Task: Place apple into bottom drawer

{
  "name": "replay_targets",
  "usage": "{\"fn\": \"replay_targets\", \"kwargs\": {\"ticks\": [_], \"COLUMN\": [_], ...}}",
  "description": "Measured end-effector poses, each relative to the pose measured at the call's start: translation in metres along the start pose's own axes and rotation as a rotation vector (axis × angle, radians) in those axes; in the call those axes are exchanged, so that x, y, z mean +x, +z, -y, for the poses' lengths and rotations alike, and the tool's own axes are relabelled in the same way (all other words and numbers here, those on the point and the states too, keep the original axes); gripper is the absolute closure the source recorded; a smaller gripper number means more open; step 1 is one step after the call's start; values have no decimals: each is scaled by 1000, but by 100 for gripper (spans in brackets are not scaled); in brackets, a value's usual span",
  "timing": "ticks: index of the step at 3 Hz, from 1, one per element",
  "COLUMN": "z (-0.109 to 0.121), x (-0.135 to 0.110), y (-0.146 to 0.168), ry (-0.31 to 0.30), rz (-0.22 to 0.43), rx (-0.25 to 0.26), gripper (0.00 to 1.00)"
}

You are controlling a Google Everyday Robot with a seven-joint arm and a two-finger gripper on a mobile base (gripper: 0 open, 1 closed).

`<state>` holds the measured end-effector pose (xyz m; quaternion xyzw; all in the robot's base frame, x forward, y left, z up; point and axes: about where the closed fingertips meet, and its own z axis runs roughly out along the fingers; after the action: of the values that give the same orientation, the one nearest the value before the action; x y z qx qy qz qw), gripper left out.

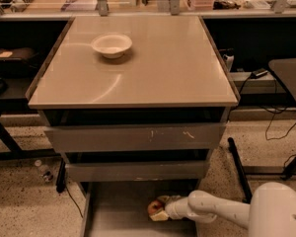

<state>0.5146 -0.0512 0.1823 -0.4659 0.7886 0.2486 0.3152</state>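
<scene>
The bottom drawer is pulled out at the foot of the grey cabinet, showing its flat floor. The apple, red with a yellowish patch, sits at the right side of the drawer, just in front of the middle drawer front. My gripper reaches in from the right on a white arm. Its fingers lie above and below the apple and are shut on it. I cannot tell whether the apple rests on the drawer floor or hangs just above it.
A white bowl stands on the cabinet top at the back left. The scratched top drawer front and the middle drawer front stand slightly out. A plastic bottle lies on the floor at left. Cables and table legs stand at right.
</scene>
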Motion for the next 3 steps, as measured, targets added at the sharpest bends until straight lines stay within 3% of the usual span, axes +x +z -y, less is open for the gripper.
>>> {"fn": "replay_targets", "kwargs": {"ticks": [2, 3], "z": [-3, -6], "x": [3, 9], "y": [36, 49], "ry": [6, -22], "rz": [45, 33], "rx": [-9, 19], "gripper": [100, 100]}}
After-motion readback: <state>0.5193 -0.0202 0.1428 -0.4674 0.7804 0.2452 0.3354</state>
